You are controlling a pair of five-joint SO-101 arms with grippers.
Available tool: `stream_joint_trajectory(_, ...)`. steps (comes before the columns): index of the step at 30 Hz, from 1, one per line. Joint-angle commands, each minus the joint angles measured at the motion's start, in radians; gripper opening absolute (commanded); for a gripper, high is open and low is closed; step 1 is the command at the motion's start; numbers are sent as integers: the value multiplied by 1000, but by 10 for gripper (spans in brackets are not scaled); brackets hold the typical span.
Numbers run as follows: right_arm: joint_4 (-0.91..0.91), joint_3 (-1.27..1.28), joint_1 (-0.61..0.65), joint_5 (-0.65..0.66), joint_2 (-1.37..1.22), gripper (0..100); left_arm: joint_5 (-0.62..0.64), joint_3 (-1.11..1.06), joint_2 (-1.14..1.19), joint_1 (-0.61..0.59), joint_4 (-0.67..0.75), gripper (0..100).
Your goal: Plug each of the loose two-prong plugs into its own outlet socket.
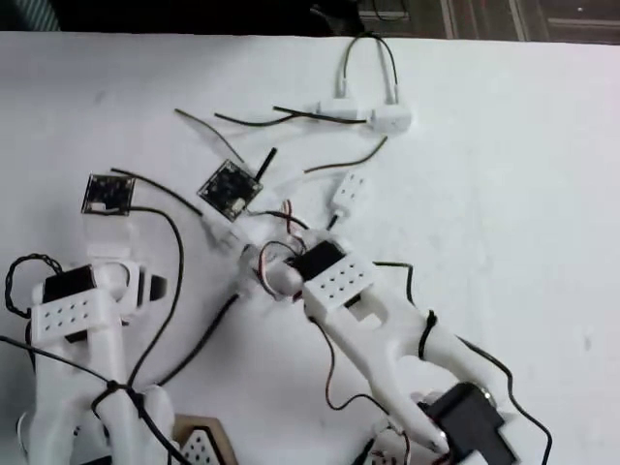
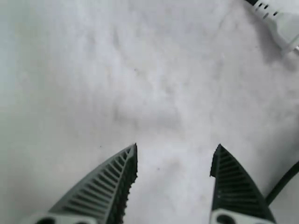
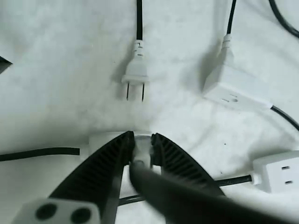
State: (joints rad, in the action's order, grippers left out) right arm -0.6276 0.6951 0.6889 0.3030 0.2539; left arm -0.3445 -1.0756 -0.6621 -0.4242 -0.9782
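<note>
My right gripper [image 3: 142, 136] is shut on a white plug body [image 3: 105, 141] held above a white socket, its black cord coming up toward the camera. Just beyond it lies a loose white two-prong plug [image 3: 135, 74], prongs toward the gripper. Two white outlet sockets [image 3: 236, 88] [image 3: 278, 170] lie beside it. In the high view the right gripper [image 1: 263, 271] is at the table's middle, near a socket [image 1: 349, 189]. Farther back lie another socket [image 1: 390, 119] and a plug [image 1: 334, 108]. My left gripper [image 2: 175, 149] is open over bare table; in the high view it [image 1: 116, 266] sits at the front left.
Two black square boards [image 1: 107, 194] [image 1: 230, 189] lie left of centre, with thin black cords [image 1: 179, 262] trailing between the arms. A white plug shows beyond the left gripper. The table's right half [image 1: 523, 194] is bare white.
</note>
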Motion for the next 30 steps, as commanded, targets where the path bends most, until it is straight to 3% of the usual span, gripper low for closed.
stream_joint_trajectory(1,-42,-6,4,-2,74,17,3,-2,-27,-7,15,263)
stream_joint_trajectory(30,117,20,-56,6,-116,17,3,-2,-27,-7,15,263)
